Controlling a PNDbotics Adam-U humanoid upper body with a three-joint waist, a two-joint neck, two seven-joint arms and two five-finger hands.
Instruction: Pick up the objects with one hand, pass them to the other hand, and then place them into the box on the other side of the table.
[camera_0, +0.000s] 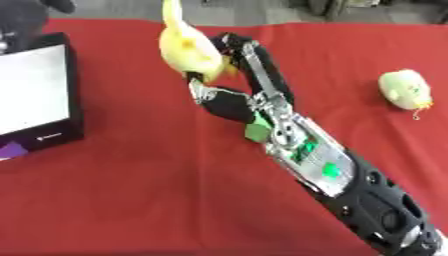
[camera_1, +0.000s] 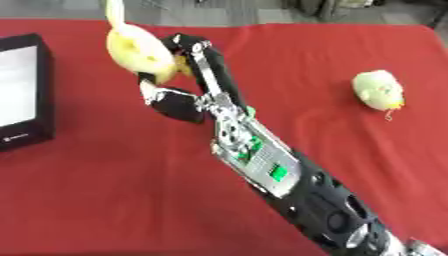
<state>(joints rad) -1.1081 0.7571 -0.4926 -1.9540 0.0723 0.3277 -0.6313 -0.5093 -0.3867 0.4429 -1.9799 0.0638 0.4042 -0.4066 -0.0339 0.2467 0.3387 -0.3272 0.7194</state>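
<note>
A yellow plush toy (camera_0: 188, 47) with a long upright part is held above the red tablecloth, left of centre at the far side. My right hand (camera_0: 254, 97) is shut on it; the fingers curl round its right side and the thumb sits beneath it. The right arm runs in from the lower right corner. A second, paler yellow plush toy (camera_0: 404, 89) lies on the cloth at the right. A black box (camera_0: 75, 100) with a white inside stands at the left edge. A dark blurred shape (camera_0: 31, 15) shows in the top left corner; I cannot tell whether it is my left hand.
The red cloth (camera_0: 149, 190) covers the table. Grey floor and dark objects lie beyond the far edge. The arm's silver and green forearm (camera_0: 306, 155) crosses the table's middle diagonally.
</note>
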